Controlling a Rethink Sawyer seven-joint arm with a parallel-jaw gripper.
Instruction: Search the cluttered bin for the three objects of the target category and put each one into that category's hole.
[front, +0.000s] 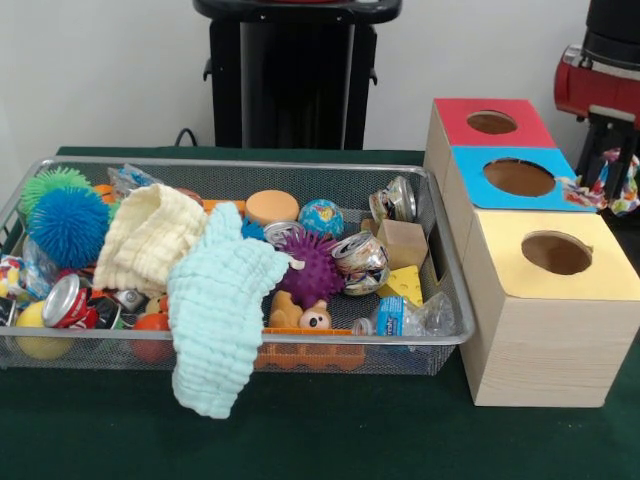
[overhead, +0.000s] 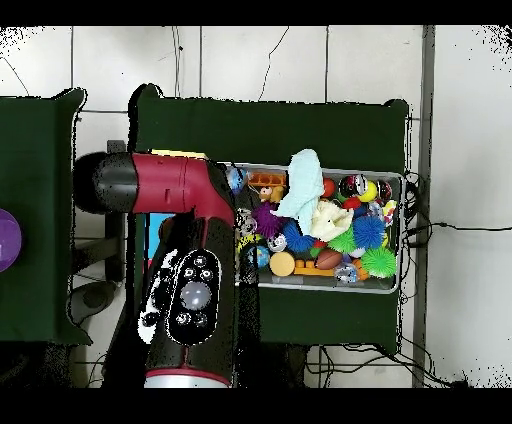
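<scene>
A wire mesh bin (front: 447, 318) holds a heap of clutter. In it lie crushed cans (front: 360, 262), a purple spiky ball (front: 312, 268), a blue spiky ball (front: 68, 225), a cardboard cube (front: 405, 243) and a crushed plastic bottle (front: 405, 315). A mint cloth (front: 220, 300) hangs over the front rim. To the right stand three wooden boxes with round holes, topped red (front: 490, 122), blue (front: 518, 177) and yellow (front: 556, 253). My gripper (front: 612, 165) hangs to the right of the blue box at the right edge, with something colourful (front: 625, 188) at it. That is held.
A cream cloth (front: 148, 238), a green spiky ball (front: 50, 183), a globe ball (front: 321, 217), an orange disc (front: 272, 207) and a yellow cheese wedge (front: 405, 285) also fill the bin. In the overhead view my arm (overhead: 190, 270) covers the boxes beside the bin (overhead: 392, 287).
</scene>
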